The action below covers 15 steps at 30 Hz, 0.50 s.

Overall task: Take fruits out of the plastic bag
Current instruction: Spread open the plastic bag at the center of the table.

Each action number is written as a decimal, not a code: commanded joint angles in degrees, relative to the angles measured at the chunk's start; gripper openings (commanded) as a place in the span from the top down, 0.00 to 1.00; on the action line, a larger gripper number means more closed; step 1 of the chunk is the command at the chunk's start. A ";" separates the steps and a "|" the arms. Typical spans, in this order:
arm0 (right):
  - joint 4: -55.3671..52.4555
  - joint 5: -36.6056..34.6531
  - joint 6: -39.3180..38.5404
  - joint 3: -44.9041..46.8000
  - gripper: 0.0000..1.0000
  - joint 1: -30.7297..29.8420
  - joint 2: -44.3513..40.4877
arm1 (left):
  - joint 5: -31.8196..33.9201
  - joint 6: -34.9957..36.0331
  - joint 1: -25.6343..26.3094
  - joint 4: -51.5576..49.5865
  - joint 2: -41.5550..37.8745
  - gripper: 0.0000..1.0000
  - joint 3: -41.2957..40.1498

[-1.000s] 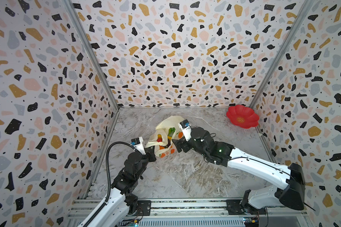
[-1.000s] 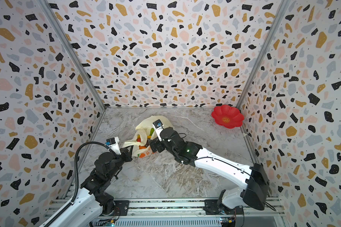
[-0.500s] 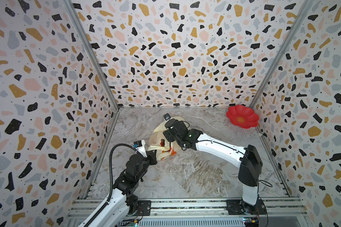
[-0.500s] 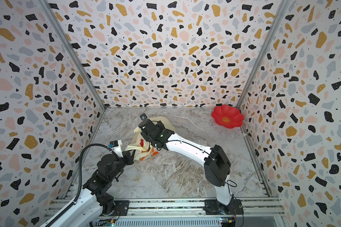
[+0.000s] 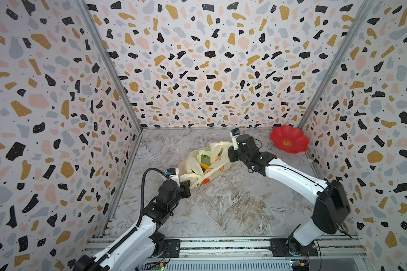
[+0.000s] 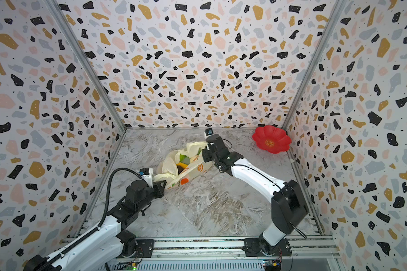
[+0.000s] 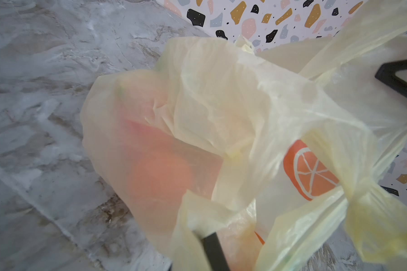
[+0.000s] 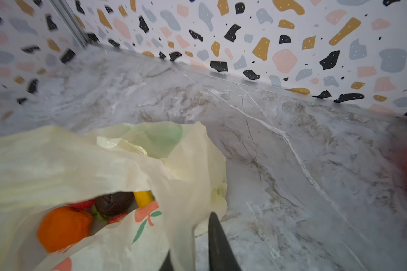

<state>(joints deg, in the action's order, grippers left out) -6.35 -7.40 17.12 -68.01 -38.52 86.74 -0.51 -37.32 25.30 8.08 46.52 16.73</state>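
In both top views the bag is seen resting near the middle of the table, stretched between the two arms. Its near end is pinched by the left tool, which is clenched on the film. Its far handle is drawn up to the right tool, likewise closed on the bag. The mouth is pulled open, and fruits are seen inside it, yellow, orange and green. A red dish is set in the far right corner, well apart from the bag.

In the left wrist view most of the picture is filled by the bag. Film is draped over one black finger, and the grip itself is hidden by plastic. An orange is made out through the film, and a printed slice is shown near it.

In the right wrist view film is caught between two black fingers set close together. Inside the mouth several fruits are seen: the orange, a dark fruit, a banana end and a bit of red. A green shape is shown through the film. The dish is glimpsed at the border.
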 commanded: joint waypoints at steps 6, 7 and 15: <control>15.31 14.52 13.43 22.67 1.00 0.83 -15.58 | 1.29 0.85 -0.16 -3.06 3.74 0.72 5.19; 15.66 14.73 13.62 24.04 1.00 0.85 -16.49 | 2.00 1.18 -0.11 -5.50 3.59 0.66 6.00; 19.78 17.40 15.15 28.83 1.00 0.87 -19.01 | 8.70 0.76 -0.03 -22.94 -6.54 0.31 10.46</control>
<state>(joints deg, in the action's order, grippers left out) 9.56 7.90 30.94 -38.70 -37.58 69.23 4.51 -36.88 25.30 -6.87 43.07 24.67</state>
